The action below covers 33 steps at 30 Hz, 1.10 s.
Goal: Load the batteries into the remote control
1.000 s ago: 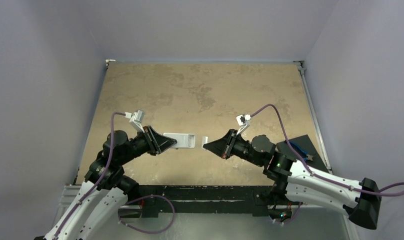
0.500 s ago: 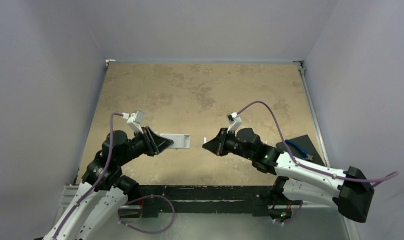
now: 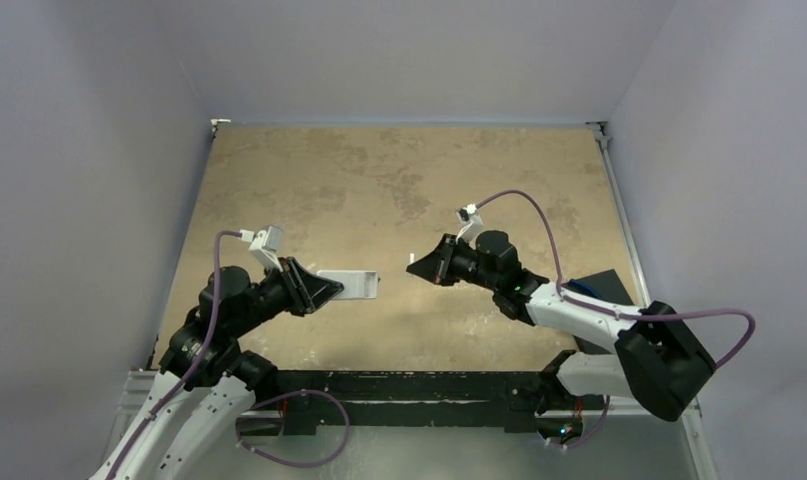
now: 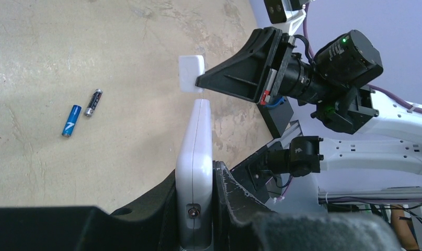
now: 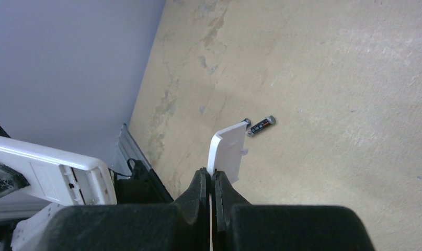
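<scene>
My left gripper (image 3: 331,288) is shut on the white remote control (image 3: 351,284) and holds it above the table. In the left wrist view the remote control (image 4: 196,151) stands edge-on between the jaws of the left gripper (image 4: 195,180). My right gripper (image 3: 415,267) is shut on a small white cover piece (image 5: 228,149), pinched thin between the jaws of the right gripper (image 5: 212,178). It faces the remote with a gap between them. Two batteries lie side by side on the table, one blue (image 4: 71,120) and one dark (image 4: 93,101). The cover half hides the blue one in the right wrist view.
A black block (image 3: 607,290) with something blue on it sits at the table's right edge, behind the right arm. Grey walls close in the tan table (image 3: 399,180) on three sides. The right arm's body (image 4: 344,57) hangs close beyond the remote's tip.
The right gripper has carried the cover piece toward the far side of the table, away from the remote. The left gripper has drawn the remote slightly left. Both grips are unchanged.
</scene>
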Each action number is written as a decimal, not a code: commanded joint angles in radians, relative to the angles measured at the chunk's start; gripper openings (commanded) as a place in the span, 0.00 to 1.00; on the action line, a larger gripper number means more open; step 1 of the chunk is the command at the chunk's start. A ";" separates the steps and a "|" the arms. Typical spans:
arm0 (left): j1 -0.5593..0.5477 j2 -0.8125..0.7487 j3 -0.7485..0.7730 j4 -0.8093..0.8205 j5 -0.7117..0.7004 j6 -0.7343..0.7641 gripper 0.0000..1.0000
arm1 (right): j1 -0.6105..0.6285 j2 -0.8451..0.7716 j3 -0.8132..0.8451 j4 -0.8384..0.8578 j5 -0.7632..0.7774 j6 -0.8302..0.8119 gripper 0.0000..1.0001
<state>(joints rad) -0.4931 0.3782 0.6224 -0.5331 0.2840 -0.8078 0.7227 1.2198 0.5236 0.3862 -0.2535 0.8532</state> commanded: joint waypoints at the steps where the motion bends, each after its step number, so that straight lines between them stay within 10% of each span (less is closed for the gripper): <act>1: 0.002 -0.010 -0.017 0.039 0.007 0.014 0.00 | -0.060 0.068 -0.030 0.224 -0.110 0.037 0.00; 33: 0.002 0.062 -0.078 0.182 0.069 0.031 0.00 | -0.277 0.618 0.024 0.720 -0.272 0.133 0.00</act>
<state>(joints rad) -0.4931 0.4290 0.5434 -0.4278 0.3336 -0.7929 0.4625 1.8198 0.5117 1.0306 -0.4934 0.9863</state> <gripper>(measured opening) 0.208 0.029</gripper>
